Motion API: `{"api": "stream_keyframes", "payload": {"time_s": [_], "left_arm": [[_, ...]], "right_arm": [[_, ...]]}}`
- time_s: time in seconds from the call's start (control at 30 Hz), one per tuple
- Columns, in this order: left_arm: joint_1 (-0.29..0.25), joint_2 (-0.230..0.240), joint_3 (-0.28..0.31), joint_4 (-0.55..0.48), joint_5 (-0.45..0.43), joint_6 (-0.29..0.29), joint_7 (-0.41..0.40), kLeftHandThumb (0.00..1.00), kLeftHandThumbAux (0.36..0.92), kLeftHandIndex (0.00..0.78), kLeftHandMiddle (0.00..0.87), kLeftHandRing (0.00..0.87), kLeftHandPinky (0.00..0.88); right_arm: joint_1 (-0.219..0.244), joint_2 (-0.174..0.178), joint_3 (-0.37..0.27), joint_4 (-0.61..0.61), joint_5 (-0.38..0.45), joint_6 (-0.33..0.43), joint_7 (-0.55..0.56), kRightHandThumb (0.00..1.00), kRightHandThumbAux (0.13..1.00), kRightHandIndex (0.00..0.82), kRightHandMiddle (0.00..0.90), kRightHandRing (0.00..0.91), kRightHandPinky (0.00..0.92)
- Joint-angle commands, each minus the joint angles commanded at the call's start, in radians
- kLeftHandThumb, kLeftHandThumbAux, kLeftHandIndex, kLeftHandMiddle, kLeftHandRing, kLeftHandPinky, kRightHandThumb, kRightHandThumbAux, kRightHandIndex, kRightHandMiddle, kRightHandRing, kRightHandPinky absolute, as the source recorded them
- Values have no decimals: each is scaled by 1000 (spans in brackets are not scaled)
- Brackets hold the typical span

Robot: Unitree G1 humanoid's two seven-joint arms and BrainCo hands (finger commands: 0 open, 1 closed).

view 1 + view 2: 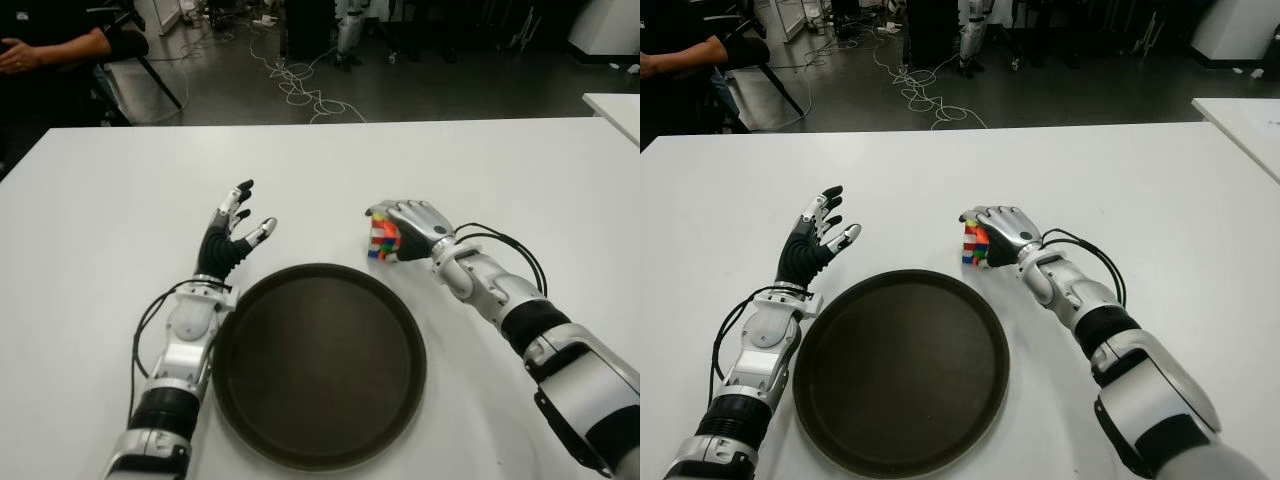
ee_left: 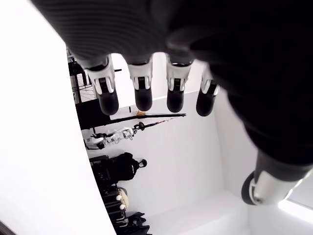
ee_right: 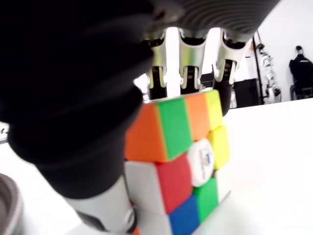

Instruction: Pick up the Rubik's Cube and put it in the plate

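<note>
Now | right hand [image 1: 412, 228] clasps Rubik's Cube [image 1: 383, 240], squarely upright beside plate [image 1: 320, 440] | left hand [image 1: 232, 232] spread, empty

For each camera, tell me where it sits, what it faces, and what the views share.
Eye views: head-mounted, looking down at the white table; both arms, open left hand, dark round plate.
Left wrist view: on the left wrist; spread fingers.
Right wrist view: on the right wrist; right hand gripping the multicoloured Rubik's Cube.
Shared: cube.
</note>
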Motion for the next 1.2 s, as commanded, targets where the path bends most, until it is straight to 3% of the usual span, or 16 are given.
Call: {"api": "stream_keyframes", "payload": {"time_s": [0.17, 0.27, 0.37, 0.87, 1.2], "left_arm": [[0, 3, -1, 0, -2, -2, -6, 0, 610, 51, 83, 32, 1], [0, 3, -1, 0, -5, -4, -10, 0, 609, 52, 85, 30, 0], [2, 3, -1, -2, -9, -4, -14, 0, 607, 56, 90, 31, 1], [5, 3, 0, -7, 2, -6, -3, 0, 610, 50, 84, 32, 5], [4, 5, 0, -6, 4, -2, -1, 0, 589, 52, 84, 27, 0]], "right_arm": [[3, 1, -5, -1, 7, -3, -16, 478, 879, 231, 312, 325, 372], [4, 0, -8, -2, 9, -7, -21, 625, 784, 344, 328, 347, 390], [5, 1, -12, -2, 10, -9, -27, 674, 753, 381, 344, 371, 417], [6, 9, -25, 9, 15, -7, -55, 705, 735, 402, 359, 399, 468], [4, 12, -28, 14, 21, -8, -60, 703, 735, 401, 348, 384, 451]]}}
